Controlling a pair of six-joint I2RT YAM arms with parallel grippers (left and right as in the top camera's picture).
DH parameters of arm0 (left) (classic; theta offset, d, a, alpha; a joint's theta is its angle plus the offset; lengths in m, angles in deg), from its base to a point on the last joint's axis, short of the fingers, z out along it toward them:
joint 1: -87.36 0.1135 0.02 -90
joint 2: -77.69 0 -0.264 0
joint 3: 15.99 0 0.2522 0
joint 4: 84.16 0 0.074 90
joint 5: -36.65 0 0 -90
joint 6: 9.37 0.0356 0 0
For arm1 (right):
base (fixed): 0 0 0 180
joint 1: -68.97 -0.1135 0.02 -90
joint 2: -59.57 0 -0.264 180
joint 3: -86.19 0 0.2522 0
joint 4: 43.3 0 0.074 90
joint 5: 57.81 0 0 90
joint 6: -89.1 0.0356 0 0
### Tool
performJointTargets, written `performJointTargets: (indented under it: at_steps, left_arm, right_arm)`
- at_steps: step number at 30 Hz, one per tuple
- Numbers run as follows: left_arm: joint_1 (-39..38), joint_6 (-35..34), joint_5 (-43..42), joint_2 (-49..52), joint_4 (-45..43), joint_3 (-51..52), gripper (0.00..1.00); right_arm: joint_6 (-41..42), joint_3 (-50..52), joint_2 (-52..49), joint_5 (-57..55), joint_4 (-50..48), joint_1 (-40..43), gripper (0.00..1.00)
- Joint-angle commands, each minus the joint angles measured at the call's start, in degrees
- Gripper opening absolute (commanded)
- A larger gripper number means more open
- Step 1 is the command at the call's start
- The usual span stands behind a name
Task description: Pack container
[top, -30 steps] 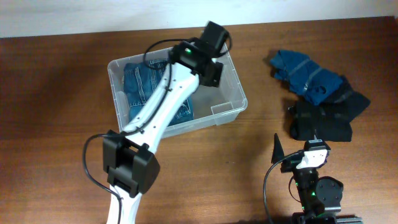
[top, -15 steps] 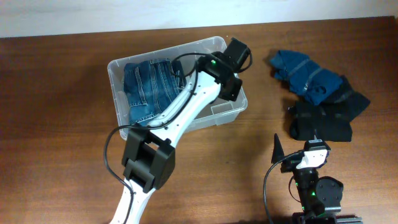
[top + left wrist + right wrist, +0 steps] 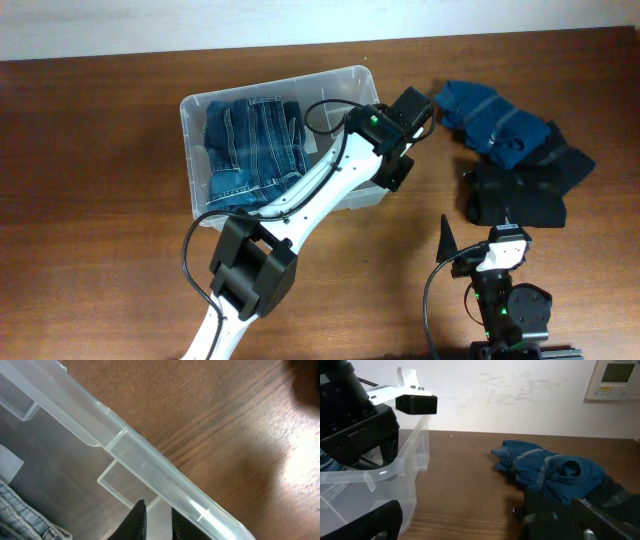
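In the upper middle of the overhead view, the container (image 3: 190, 160): on the tabletop (image 3: 90, 250), long axis running left to right across the frame and rising a little toward the right.
Contents: folded jeans (image 3: 250, 150) fill its left part. The right part looks bare down to the clear floor.
Left claw (image 3: 157, 521): over the container's right-hand wall, at the frame-right end of that long axis. My fingers (image 3: 137, 522) stand close together with a strip of clear plastic between them. Whether I am pinching that wall or only straddling it, I cannot tell.
Right claw (image 3: 478, 245): low in the frame at right, released, the fingers spread wide and holding nothing.
Waiting items: a blue garment (image 3: 490, 115) and a black garment (image 3: 520, 190), both right of the container, apart from it and touching each other.
Which way: from my left claw the garments lie further to frame right, the bin's free space back to the left.
Nearer arm: my right claw sits just below the black garment, so I judge that arm the better placed for the pick. The carry then runs leftward into the bare end.
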Motion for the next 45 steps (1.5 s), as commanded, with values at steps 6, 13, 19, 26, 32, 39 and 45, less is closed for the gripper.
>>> performJointTargets:
  at_steps: [6,13,19,26,32,39,45]
  left_arm:
    - [-1.77,1.22,-2.27,0.07,2.08,-0.39,0.18]
    - [-1.03,1.29,0.68,0.04,4.37,-7.52,0.24]
    - [3.43,1.25,5.99,0.04,12.46,-22.88,0.32]
    - [19.78,-1.25,7.02,0.04,25.62,-31.85,0.40]
    - [36.22,-2.27,6.60,0.04,29.73,-31.85,0.46]
    - [54.95,-3.28,6.60,0.07,29.55,-31.85,0.99]
    - [62.95,-3.28,6.56,0.07,29.53,-31.85,0.99]
  right_arm:
    - [0.26,0.42,0.44,-0.28,0.15,0.37,0.98]
    - [0.26,0.42,0.44,-0.31,0.15,0.37,0.98]
    - [0.26,0.42,0.44,-0.28,0.13,0.37,0.99]
    - [0.26,0.42,0.44,-0.31,0.13,0.37,0.98]
    - [0.26,0.42,0.44,-0.28,0.13,0.37,0.98]
    - [0.26,0.42,0.44,-0.28,0.13,0.37,0.99]
    - [0.26,0.42,0.44,-0.28,0.13,0.37,0.98]
